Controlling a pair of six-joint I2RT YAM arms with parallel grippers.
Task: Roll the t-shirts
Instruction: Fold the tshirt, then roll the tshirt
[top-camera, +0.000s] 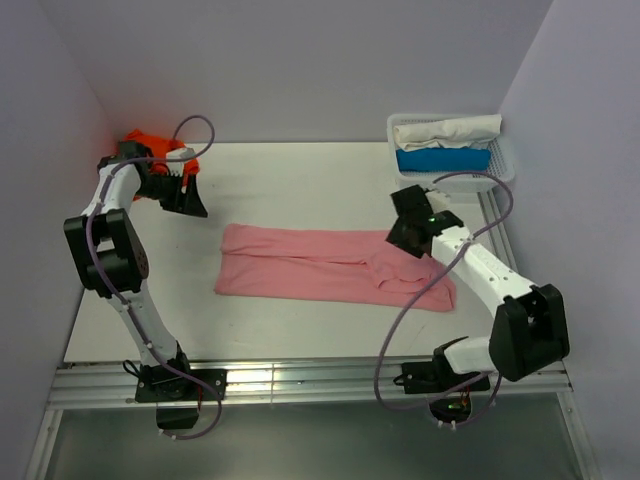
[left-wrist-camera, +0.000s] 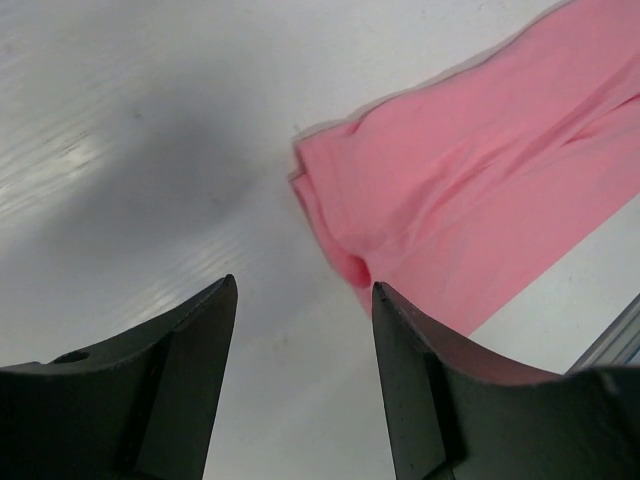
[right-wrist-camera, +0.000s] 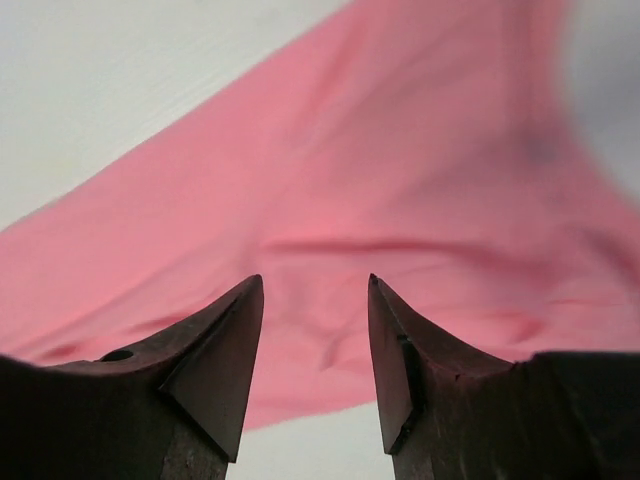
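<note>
My left fingers (left-wrist-camera: 190, 350) are parted with nothing between them, over bare surface (left-wrist-camera: 150, 150). The end of the pink t-shirt (left-wrist-camera: 470, 200) is just ahead, off to one side. My right fingers (right-wrist-camera: 215, 345) are also parted and grip nothing, hovering low over that shirt's right part. The pink t-shirt lies as a long flat band mid-surface. The orange t-shirt (top-camera: 148, 140) is bunched in the far left corner, behind my left arm. The white mesh basket (top-camera: 506, 158) in the far right corner holds a white cloth (top-camera: 450, 131) and a blue cloth (top-camera: 442, 160), side by side.

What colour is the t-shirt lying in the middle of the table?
The t-shirt is light pink, clearest in the top external view.
</note>
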